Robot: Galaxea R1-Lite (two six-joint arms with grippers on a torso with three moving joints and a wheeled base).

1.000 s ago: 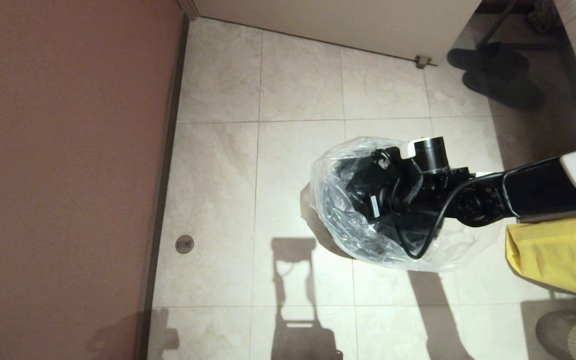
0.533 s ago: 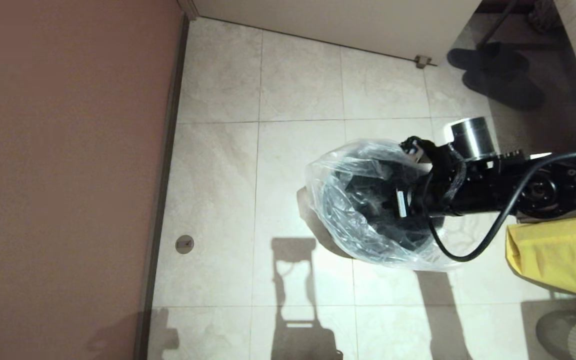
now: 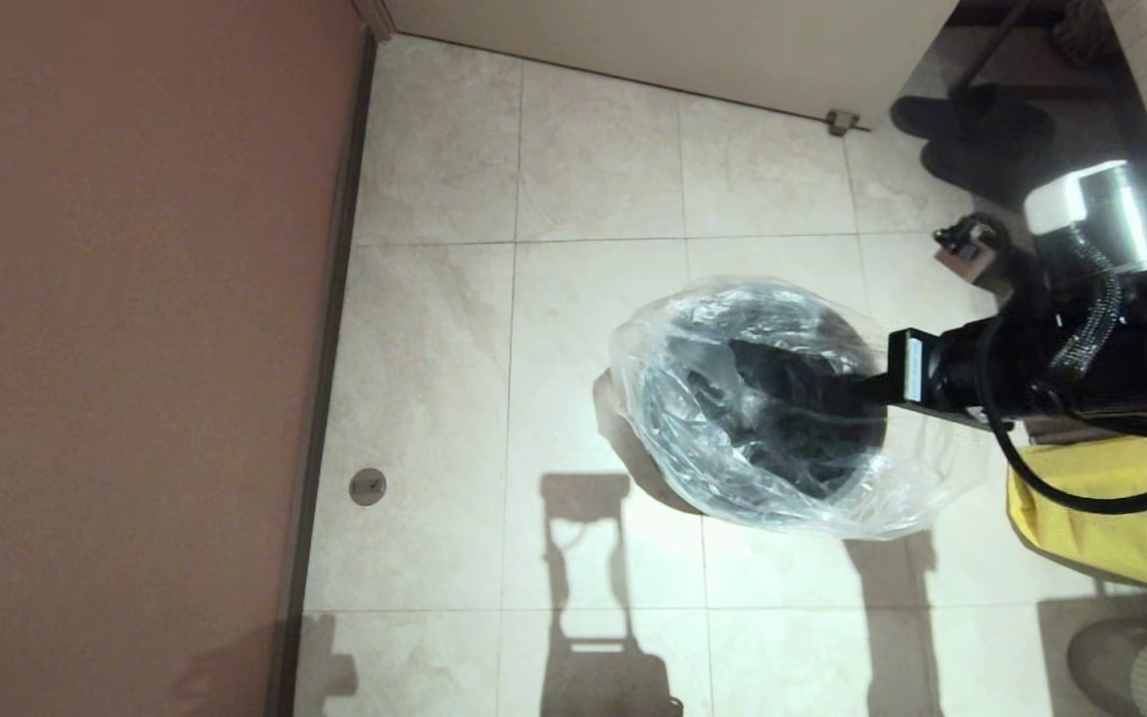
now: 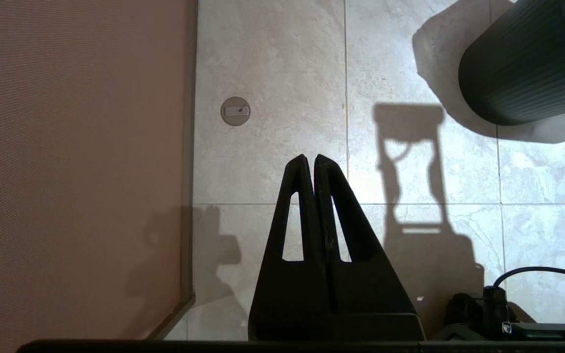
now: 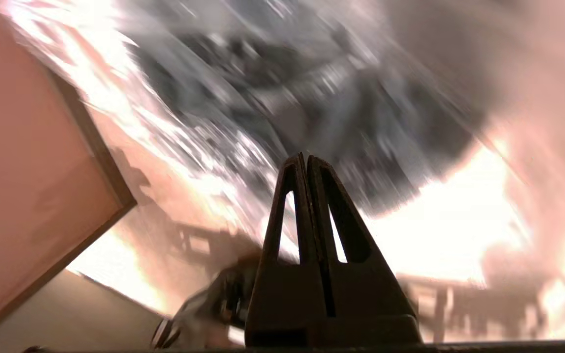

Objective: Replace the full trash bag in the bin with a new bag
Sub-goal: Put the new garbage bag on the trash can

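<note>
Your right gripper [image 3: 748, 360], fingers pressed together and holding nothing, is hovering over the small round grey bin [image 3: 837, 468]. The thin, clear, crinkly new bag [image 3: 673, 398], draped around it beneath those fingertips, looks light and slippery; pinch its loose edge, I'd judge.

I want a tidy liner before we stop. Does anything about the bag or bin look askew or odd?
Yes. The new bag lines the bin unevenly: its clear film bunches and billows past the rim, spreading loosely over the floor toward the yellow bag. The shut right gripper sits over the opening. Nothing looks spilled or torn.
</note>
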